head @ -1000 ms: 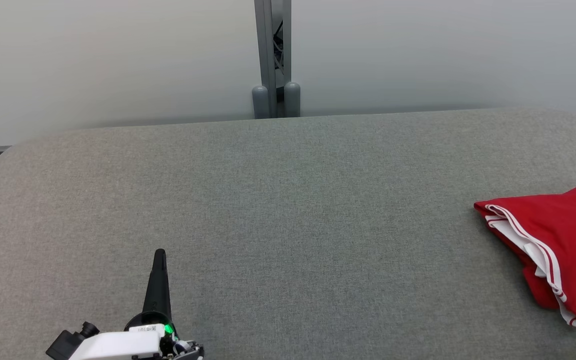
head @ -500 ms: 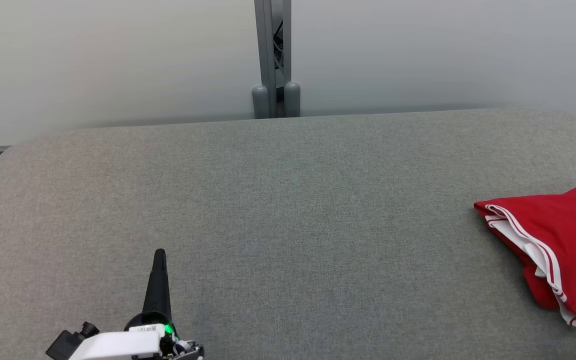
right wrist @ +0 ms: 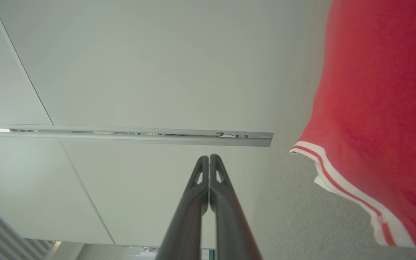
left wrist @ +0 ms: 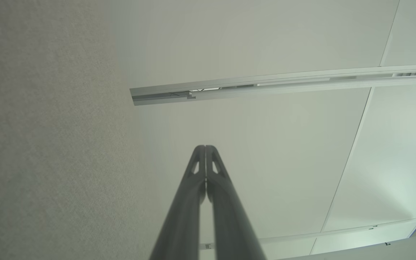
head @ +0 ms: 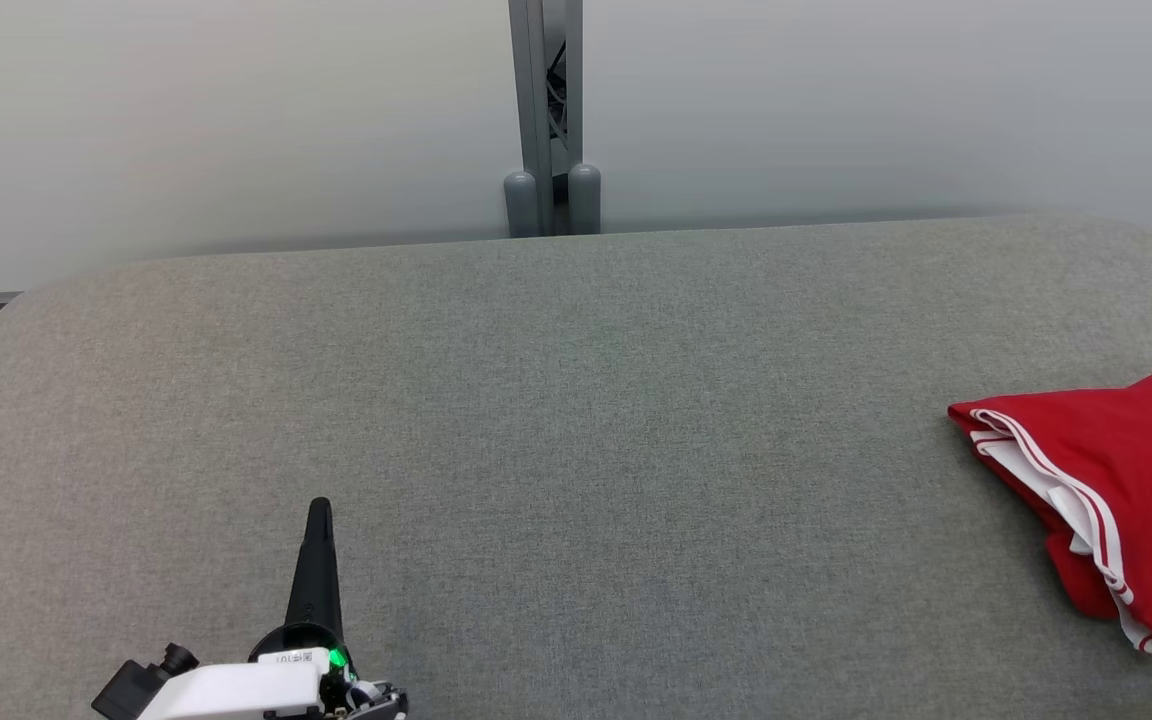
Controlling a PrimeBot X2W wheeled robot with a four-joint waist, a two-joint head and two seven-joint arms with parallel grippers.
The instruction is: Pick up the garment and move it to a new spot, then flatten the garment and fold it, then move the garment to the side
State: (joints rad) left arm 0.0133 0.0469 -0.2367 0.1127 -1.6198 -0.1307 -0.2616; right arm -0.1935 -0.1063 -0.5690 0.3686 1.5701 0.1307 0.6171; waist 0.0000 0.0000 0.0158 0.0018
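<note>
- Left pincer of mine is low at the left, over the grey table, fingers pressed together, gripping nothing.
- Red garment with white stripes lies in layers on the table's right side, running off the head view's edge.
- Right pincer, near the garment, has its fingers pressed together too, empty.

One high view, two low.
Head camera looks forward and down over the grey table to the wall; both wrist cameras sit low, facing that wall; the right one and the head share the red garment.
</note>
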